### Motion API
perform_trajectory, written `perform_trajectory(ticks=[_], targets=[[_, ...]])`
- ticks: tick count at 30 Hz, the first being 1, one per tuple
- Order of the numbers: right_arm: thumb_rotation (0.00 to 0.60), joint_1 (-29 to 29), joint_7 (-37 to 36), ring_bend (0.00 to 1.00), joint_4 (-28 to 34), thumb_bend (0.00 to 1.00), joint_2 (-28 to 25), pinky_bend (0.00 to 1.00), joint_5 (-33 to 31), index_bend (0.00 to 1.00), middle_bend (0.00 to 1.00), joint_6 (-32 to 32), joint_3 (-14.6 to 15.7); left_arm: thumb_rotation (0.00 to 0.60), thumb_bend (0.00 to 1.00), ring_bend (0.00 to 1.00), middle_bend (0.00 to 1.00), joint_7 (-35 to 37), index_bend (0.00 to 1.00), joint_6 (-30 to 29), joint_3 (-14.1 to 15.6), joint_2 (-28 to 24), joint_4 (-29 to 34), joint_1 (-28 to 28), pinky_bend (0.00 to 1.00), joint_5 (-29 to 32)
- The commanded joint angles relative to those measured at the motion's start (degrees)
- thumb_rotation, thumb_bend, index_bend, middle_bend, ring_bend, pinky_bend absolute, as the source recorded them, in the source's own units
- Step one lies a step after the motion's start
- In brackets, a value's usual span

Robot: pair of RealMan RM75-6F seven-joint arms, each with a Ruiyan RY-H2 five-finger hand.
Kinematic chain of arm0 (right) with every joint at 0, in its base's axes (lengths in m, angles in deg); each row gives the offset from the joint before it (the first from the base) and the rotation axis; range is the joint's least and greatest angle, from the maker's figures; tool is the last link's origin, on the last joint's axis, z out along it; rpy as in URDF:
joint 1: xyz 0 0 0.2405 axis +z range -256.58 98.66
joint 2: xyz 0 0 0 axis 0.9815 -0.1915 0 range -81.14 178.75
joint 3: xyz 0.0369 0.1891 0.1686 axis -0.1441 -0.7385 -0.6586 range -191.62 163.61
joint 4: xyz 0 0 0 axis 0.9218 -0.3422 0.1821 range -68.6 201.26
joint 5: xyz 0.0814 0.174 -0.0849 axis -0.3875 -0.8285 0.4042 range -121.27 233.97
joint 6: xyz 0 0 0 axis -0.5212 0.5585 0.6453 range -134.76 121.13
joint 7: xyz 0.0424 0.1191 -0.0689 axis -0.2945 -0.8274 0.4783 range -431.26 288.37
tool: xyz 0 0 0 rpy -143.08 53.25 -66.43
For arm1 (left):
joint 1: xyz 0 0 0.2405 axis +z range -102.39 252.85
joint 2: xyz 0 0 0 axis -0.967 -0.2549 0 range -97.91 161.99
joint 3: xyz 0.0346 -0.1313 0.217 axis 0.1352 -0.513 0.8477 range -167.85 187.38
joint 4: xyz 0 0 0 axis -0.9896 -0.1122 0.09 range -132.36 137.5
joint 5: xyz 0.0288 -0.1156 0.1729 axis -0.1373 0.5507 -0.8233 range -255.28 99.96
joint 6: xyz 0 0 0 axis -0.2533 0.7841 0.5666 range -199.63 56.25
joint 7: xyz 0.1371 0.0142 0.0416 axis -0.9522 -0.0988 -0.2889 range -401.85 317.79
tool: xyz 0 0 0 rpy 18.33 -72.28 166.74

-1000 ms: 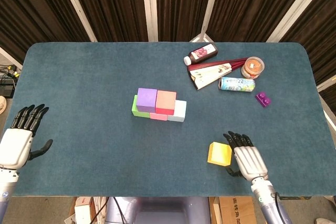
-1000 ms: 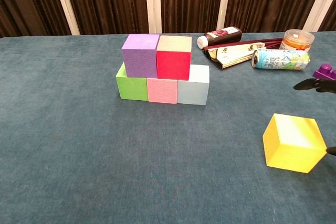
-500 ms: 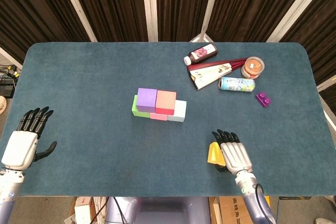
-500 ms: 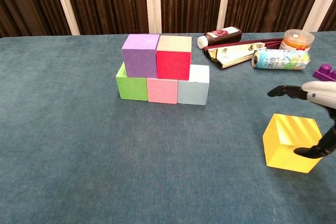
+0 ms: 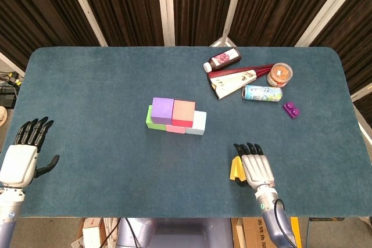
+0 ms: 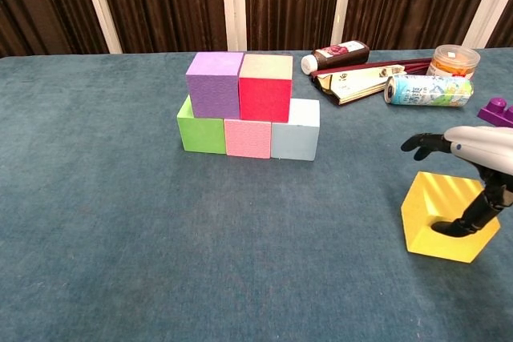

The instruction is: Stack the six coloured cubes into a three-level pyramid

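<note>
Fingers: right hand (image 6: pixel 469 174) is arching over the yellow cube (image 6: pixel 433 222), fingertips (image 6: pixel 418 144) reaching past its far edge and the thumb lying across its near face; whether they are pressing or merely closing around it, I cannot tell.
Change: a second ago this hand was sitting beside the cube to the right; it is now sliding over the top, so in the head view most of the cube is hiding under the palm.
Yellow cube: resting on the table (image 5: pixel 104 85), near the front edge, well apart from the stack and turned corner-on to the chest camera.
Stack: green (image 6: pixel 200 130), pink (image 6: pixel 248 138) and pale blue (image 6: pixel 295 135) cubes are forming the bottom row, touching; purple (image 6: pixel 213 84) and red (image 6: pixel 265 87) cubes are sitting on them side by side. Third level is missing.
Left hand (image 5: pixel 22 156): hovering at the table's left front corner, fingers apart, holding nothing; drifting only slightly across the frames.
Meaning: the last cube is being taken up, so the task is looking near its end; what remains is a grasp, a carry and a placement astride purple and red.
Clutter: bottle (image 5: pixel 222 59), can (image 5: pixel 261 93), jar (image 5: pixel 279 74) and a small purple block (image 5: pixel 291 109) are lying at the far right, away from the work.
</note>
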Motion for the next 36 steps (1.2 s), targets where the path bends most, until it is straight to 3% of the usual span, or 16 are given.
perform_trajectory(ticks=[1,12,25,36], targets=[[0.6,0.0,0.7,0.0,0.5,0.29,0.5,0.0,-1.0,0.12,0.18,1.6,0.3,0.6,0.37,0.0,0.01,-0.2,0.07,0.3,-0.1,0.0,-0.1,0.0,0.0,0.2],[0.6,0.2,3.5,0.0,4.3,0.29,0.0,0.0,-3.6,0.13,0.18,6.0,1.9,0.6,0.37,0.0,0.01,-0.8,0.07,2.4,-0.8,0.1,0.1,-0.2,0.0,1.5],[0.6,0.3,3.3,0.05,2.8,0.29,0.9,0.0,-2.2,0.26,0.23,8.4,2.5,0.6,0.37,0.0,0.01,-1.1,0.1,3.0,-1.3,0.3,0.3,0.0,0.0,1.9],[0.6,0.6,3.4,0.12,2.2,0.29,2.1,0.0,-2.4,0.27,0.3,9.1,2.2,0.6,0.37,0.0,0.01,-1.0,0.11,3.3,-1.9,0.7,0.4,0.1,0.0,2.4]])
